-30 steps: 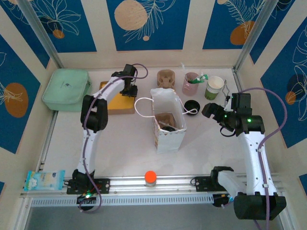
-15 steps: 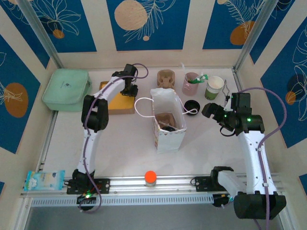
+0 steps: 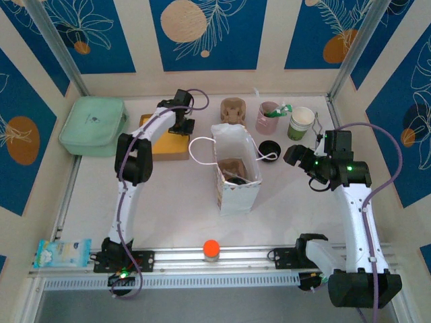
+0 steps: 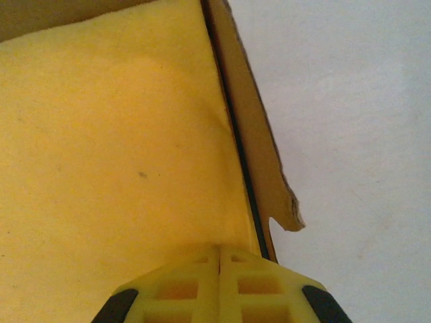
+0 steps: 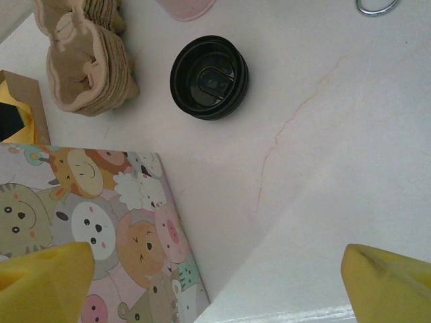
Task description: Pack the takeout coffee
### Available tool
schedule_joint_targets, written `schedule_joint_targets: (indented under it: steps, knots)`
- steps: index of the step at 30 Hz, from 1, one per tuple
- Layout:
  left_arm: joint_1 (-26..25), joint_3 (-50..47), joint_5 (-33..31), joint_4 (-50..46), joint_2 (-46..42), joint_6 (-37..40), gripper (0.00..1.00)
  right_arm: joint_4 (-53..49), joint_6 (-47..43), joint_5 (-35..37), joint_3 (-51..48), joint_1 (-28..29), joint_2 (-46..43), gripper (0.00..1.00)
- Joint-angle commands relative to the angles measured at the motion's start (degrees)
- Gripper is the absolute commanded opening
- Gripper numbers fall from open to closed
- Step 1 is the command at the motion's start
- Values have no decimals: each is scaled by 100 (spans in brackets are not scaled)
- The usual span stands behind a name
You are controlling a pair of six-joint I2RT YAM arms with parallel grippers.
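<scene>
While the left claw sits low over an open cardboard box of yellow cloth at the far left of the surface, its fingers are pressed together with only a thin seam between them. I cannot tell whether they pinch anything. The box's brown edge runs just beside the claw.

The right claw is spread wide and holds nothing. It hovers over bare surface to the right of the paper bag, which is printed with cartoon animals. Beyond the claw lies a black cup lid, flat on the surface. It is just right of the open bag, not inside it, and apart from both claws.

Farther back sit a stack of brown pulp cup carriers, a pink cup with straws and white-rimmed green cups. A pale green case lies at the far left edge.
</scene>
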Motion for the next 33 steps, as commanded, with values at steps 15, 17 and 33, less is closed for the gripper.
schedule_joint_targets:
  steps: [15, 17, 33]
  knots:
    - [18, -372, 102, 29, -961, 51, 0, -89, -46, -246, 141, -29, -95, 92]
    - [49, -478, 136, 72, -1060, 51, 0, -98, -35, -268, 150, -35, -104, 92]
    - [1051, -1652, 1111, 660, -2045, -277, 0, -73, 62, -488, 194, -4, -112, 89]
